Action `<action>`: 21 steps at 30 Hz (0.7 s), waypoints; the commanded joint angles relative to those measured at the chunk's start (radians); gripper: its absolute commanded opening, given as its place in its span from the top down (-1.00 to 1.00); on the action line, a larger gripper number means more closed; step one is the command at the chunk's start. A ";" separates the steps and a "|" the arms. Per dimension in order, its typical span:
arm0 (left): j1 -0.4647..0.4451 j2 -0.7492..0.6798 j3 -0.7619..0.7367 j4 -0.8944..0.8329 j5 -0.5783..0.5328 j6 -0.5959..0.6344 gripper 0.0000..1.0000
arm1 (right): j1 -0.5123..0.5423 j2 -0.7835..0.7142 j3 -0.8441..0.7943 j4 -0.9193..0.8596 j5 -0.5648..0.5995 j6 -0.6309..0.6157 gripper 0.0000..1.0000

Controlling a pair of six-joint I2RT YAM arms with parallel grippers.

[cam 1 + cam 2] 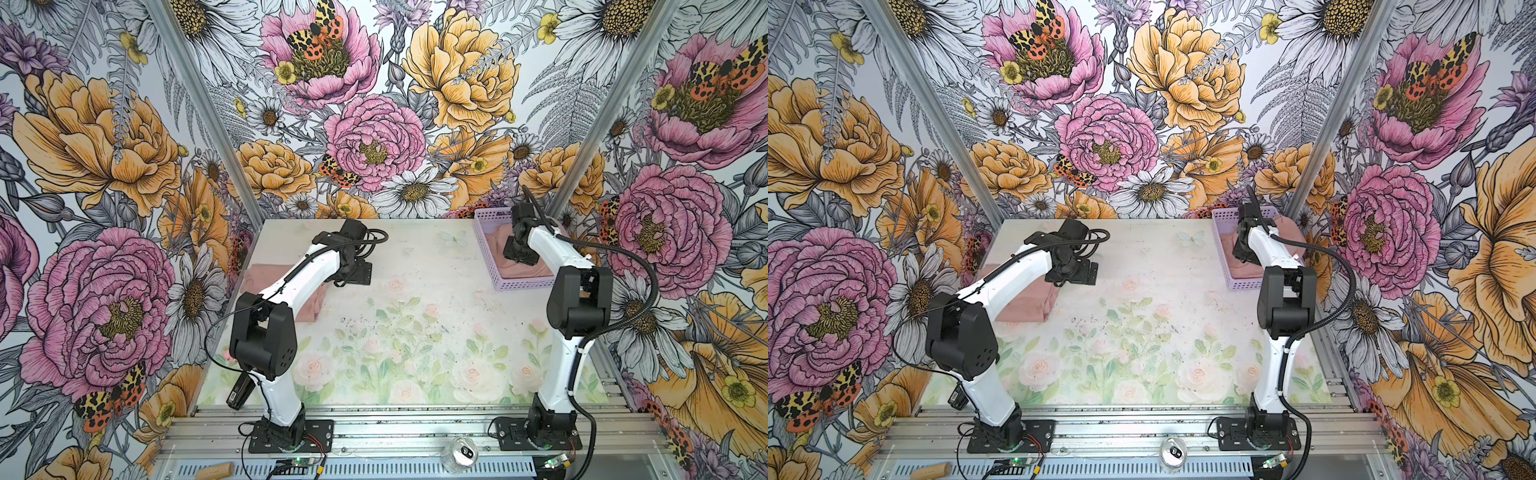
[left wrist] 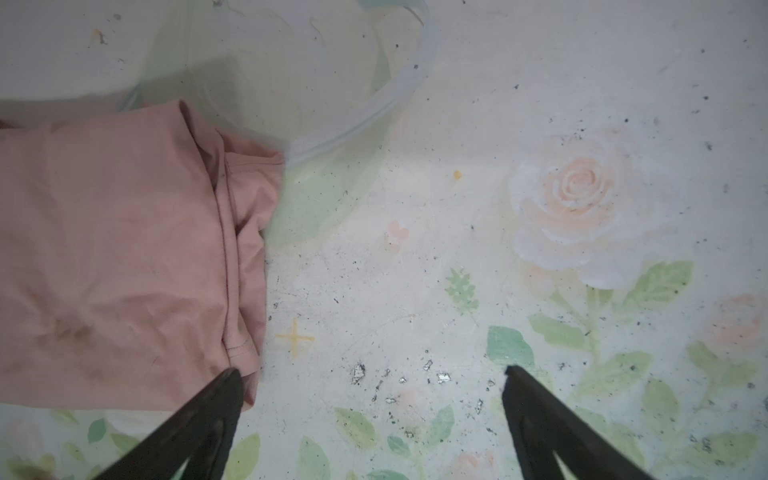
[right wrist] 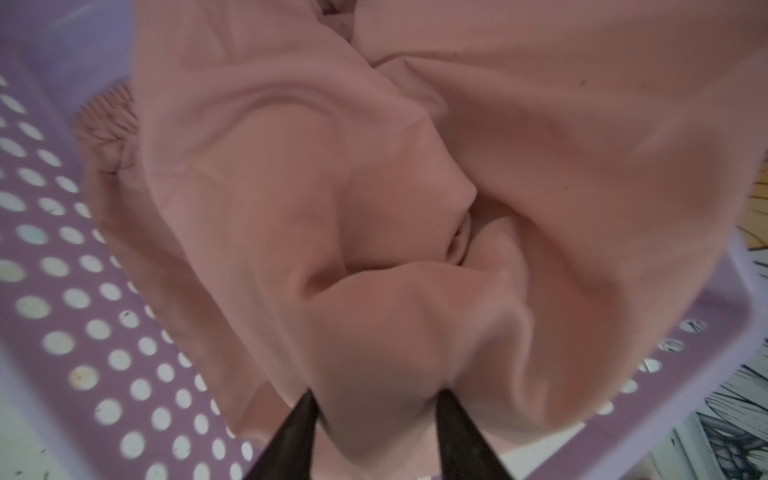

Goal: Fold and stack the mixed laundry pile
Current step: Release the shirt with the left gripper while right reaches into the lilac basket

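A folded dusty-pink garment [image 1: 307,309] [image 1: 1025,305] lies on the table's left side, partly under my left arm. My left gripper [image 1: 355,274] [image 1: 1081,274] [image 2: 372,374] hovers open just right of that garment [image 2: 116,249], with only bare table between its fingers. The remaining pink laundry [image 1: 523,272] [image 1: 1246,270] [image 3: 374,187] sits crumpled in the lavender basket [image 1: 515,284] [image 1: 1241,284] [image 3: 83,332] at the back right. My right gripper [image 1: 519,253] [image 1: 1244,253] [image 3: 376,395] reaches into the basket, its fingers pinching a raised fold of the pink cloth. A gathered ribbed edge [image 3: 104,133] shows beside it.
A pale curved band is printed on the table near the folded garment. At the front rail stand a drink can [image 1: 460,454] and a wooden cylinder [image 1: 214,471]. A small black device [image 1: 239,390] sits by the left arm's base. Floral walls close in three sides.
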 commanded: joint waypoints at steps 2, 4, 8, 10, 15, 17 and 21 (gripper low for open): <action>-0.016 0.003 0.013 0.034 0.030 -0.035 -0.98 | -0.010 -0.013 0.073 -0.006 0.052 -0.033 0.99; -0.021 -0.006 0.007 0.039 0.031 -0.042 -0.98 | -0.009 -0.052 0.084 -0.002 0.046 -0.039 1.00; -0.025 -0.029 0.001 0.057 0.040 -0.066 -0.97 | -0.012 -0.171 0.111 -0.004 0.005 -0.044 1.00; -0.030 -0.041 0.001 0.067 0.045 -0.074 -0.98 | -0.012 -0.241 0.127 -0.004 -0.031 -0.044 1.00; -0.042 -0.075 -0.010 0.099 0.049 -0.091 -0.98 | -0.008 -0.382 0.213 -0.005 -0.133 -0.059 1.00; -0.045 -0.089 -0.020 0.114 0.051 -0.099 -0.98 | -0.004 -0.425 0.263 -0.007 -0.178 -0.062 1.00; -0.051 -0.115 -0.039 0.133 0.055 -0.115 -0.97 | 0.023 -0.483 0.395 -0.017 -0.289 -0.067 1.00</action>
